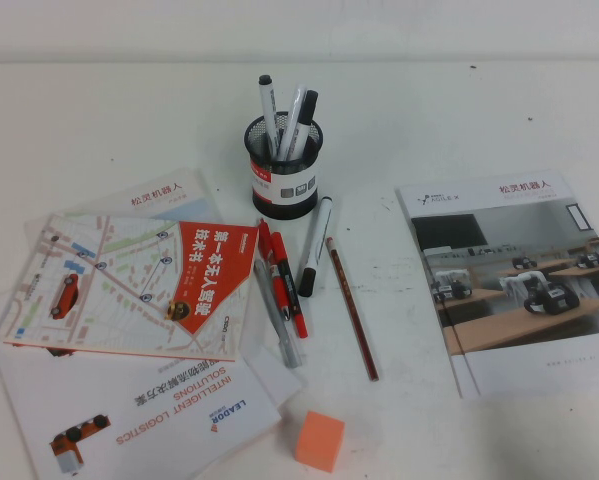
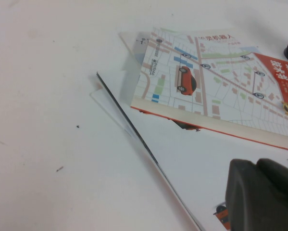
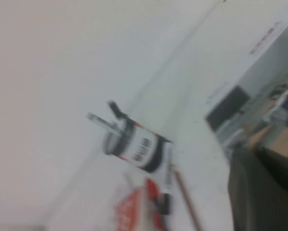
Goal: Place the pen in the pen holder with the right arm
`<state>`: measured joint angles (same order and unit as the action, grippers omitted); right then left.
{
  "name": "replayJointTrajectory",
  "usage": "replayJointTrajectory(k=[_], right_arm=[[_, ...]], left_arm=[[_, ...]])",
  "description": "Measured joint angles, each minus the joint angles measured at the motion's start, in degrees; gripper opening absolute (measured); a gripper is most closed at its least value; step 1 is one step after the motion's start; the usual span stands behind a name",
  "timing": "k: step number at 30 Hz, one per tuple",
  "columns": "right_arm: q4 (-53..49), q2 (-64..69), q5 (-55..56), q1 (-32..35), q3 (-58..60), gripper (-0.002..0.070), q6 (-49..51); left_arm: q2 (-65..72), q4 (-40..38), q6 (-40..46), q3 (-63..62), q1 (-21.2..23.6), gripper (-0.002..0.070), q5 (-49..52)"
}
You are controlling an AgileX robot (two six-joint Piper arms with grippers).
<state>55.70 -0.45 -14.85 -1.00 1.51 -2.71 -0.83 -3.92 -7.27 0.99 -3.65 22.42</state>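
The pen (image 1: 351, 306), a long thin dark red stick with a light far end, lies flat on the white table just right of the other pens, in front of the pen holder. It also shows in the right wrist view (image 3: 184, 197). The pen holder (image 1: 282, 170), a black mesh cup with a white label, stands upright at centre back with several markers in it; it also shows in the right wrist view (image 3: 139, 147). Neither arm shows in the high view. My right gripper (image 3: 259, 192) is shut and empty. My left gripper (image 2: 256, 192) is shut and empty over a brochure.
Two thick red pens (image 1: 279, 275), a grey marker with black cap (image 1: 315, 248) and a silver pen (image 1: 279, 320) lie left of the pen. An orange cube (image 1: 319, 440) sits at the front. A map booklet (image 1: 129, 285) and brochures lie left; another brochure (image 1: 509, 280) lies right.
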Motion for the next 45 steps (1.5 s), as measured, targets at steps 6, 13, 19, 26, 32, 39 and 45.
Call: replayJointTrajectory(k=[6,13,19,26,32,39,45], right_arm=[[10.6,0.0,1.6,0.0,0.0,-0.0019,-0.4],[11.7,0.0,1.8,0.0,0.0,-0.0019,-0.9],[7.9,0.3,1.3,0.0,-0.7,-0.0019,-2.9],[-17.2,17.0,-14.7,0.0,-17.2,-0.0019,-4.0],[-31.4,37.1,-30.8,0.0,-34.2,-0.0019,-4.3],[-36.5,56.3,-43.6,-0.8,-46.3,-0.0019,-5.7],[-49.5,67.2,-47.9,-11.2,-55.1,-0.0019,2.7]], left_arm=[[0.0,0.0,0.0,0.0,0.0,-0.0003,0.0],[0.0,0.0,0.0,0.0,0.0,-0.0002,0.0],[0.0,0.0,0.0,0.0,0.0,-0.0003,0.0],[0.0,0.0,0.0,0.0,0.0,-0.0003,0.0],[0.0,0.0,0.0,0.0,0.0,-0.0002,0.0],[0.0,0.0,0.0,0.0,0.0,-0.0002,0.0],[0.0,0.0,0.0,0.0,0.0,-0.0003,0.0]])
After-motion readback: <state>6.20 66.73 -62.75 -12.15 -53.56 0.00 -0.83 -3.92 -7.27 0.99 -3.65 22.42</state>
